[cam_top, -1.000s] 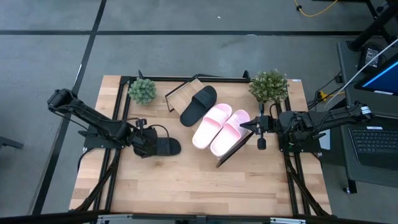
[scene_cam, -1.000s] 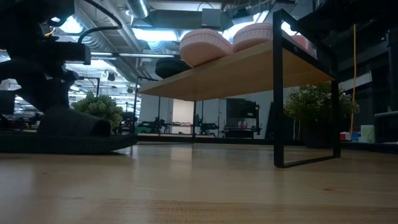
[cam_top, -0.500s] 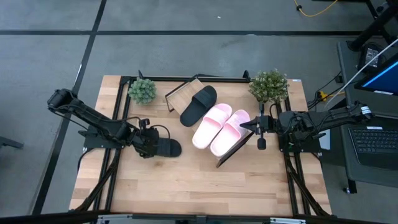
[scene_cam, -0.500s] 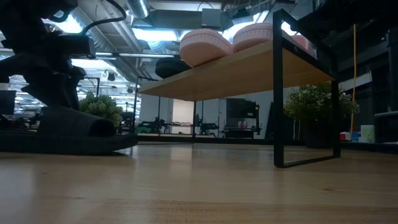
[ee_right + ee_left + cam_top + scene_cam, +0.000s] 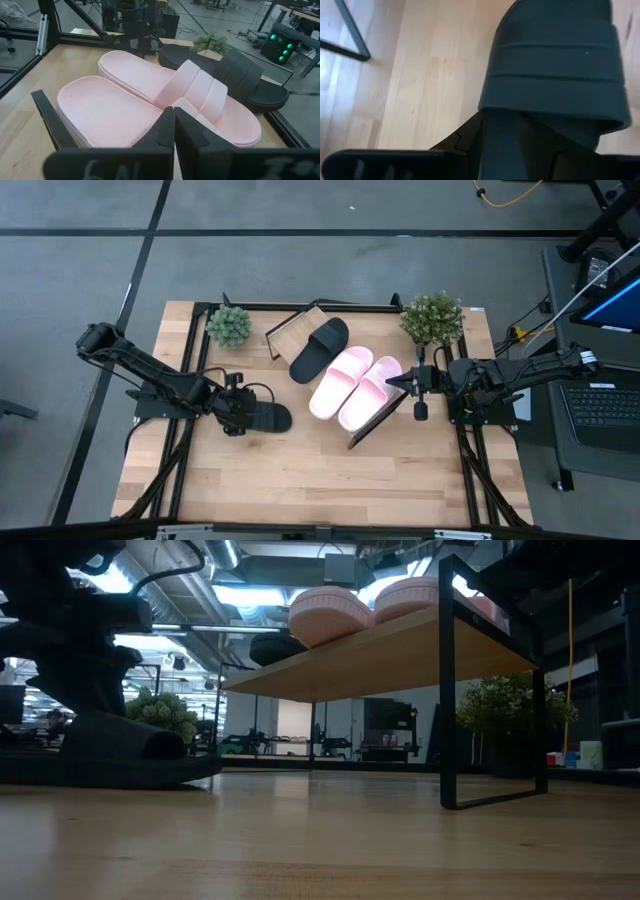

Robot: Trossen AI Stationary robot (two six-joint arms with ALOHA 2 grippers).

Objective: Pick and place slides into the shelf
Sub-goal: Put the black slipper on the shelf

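Note:
The shelf (image 5: 290, 332) stands slantwise at the table's middle and carries one black slide (image 5: 320, 348) and the pink pair (image 5: 340, 380) (image 5: 370, 392). All three rest on their soles. The second black slide (image 5: 265, 417) lies on the tabletop to the shelf's left; in the low view it (image 5: 110, 755) is sole down. My left gripper (image 5: 236, 416) is at its heel end, part open around it. My right gripper (image 5: 392, 383) waits, shut, at the shelf's right side, level with the nearer pink slide (image 5: 150, 100). My left gripper (image 5: 520, 155) has the black slide's heel part (image 5: 512, 140) between its two fingers, behind the wide strap (image 5: 555, 65). The fingers lie across the sole and come from the table's left. The slide rests flat on the table. My right gripper's tips are beside the pink slide; I cannot tell whether they touch it.
Two small potted plants (image 5: 229, 325) (image 5: 432, 318) stand at the table's far corners. Black frame rails (image 5: 190, 360) run along the table's left and right sides. Bare tabletop (image 5: 310, 480) stretches along the near side. A laptop (image 5: 605, 405) sits off the table's right edge.
My left gripper has edged slightly toward the black slide's strap at the heel end. The slide has stayed flat on the table. My right gripper and the slides on the shelf have kept still.

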